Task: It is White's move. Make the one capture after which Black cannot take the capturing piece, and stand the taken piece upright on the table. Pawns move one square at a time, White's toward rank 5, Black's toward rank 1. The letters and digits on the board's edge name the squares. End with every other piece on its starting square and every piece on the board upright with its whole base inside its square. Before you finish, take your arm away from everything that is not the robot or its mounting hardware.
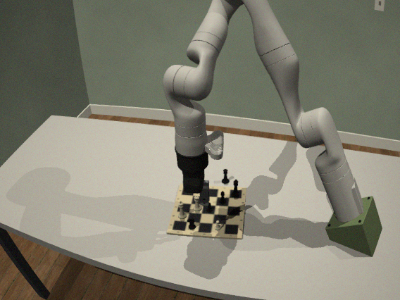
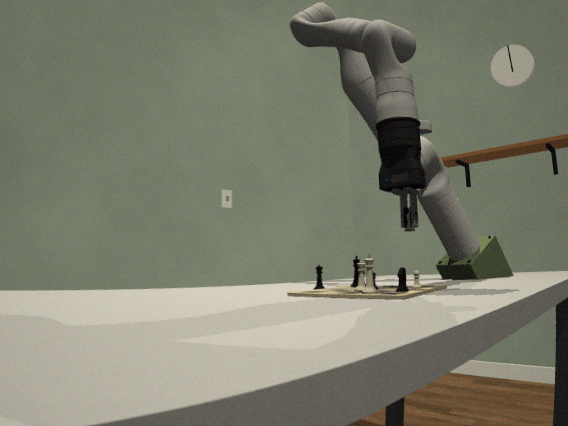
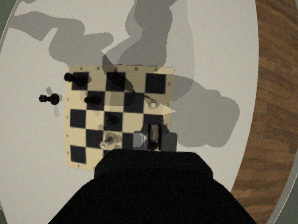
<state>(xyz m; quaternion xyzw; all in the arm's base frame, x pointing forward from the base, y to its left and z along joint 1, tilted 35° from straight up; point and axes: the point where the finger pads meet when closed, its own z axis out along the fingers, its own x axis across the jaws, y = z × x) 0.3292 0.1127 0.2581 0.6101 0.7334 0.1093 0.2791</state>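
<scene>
smooth matt grey arm (image 1: 282,74) (image 2: 395,95), seemingly wooden floor (image 1: 84,278) (image 2: 480,395) (image 3: 277,100)

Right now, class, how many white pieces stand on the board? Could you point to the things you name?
3 in the top view: a pawn (image 1: 217,225) (image 2: 416,279) (image 3: 153,104) at the near edge, a taller piece (image 1: 182,210) (image 2: 369,276) left, another (image 1: 197,203) (image 2: 361,276) (image 3: 108,142) toward the middle.

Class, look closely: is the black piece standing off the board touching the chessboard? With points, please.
Apart. The top view shows the black piece (image 1: 225,177) (image 2: 319,278) (image 3: 50,99) upright on the table, bare tabletop between it and the chessboard (image 1: 205,235) (image 2: 350,295) (image 3: 68,145).
</scene>
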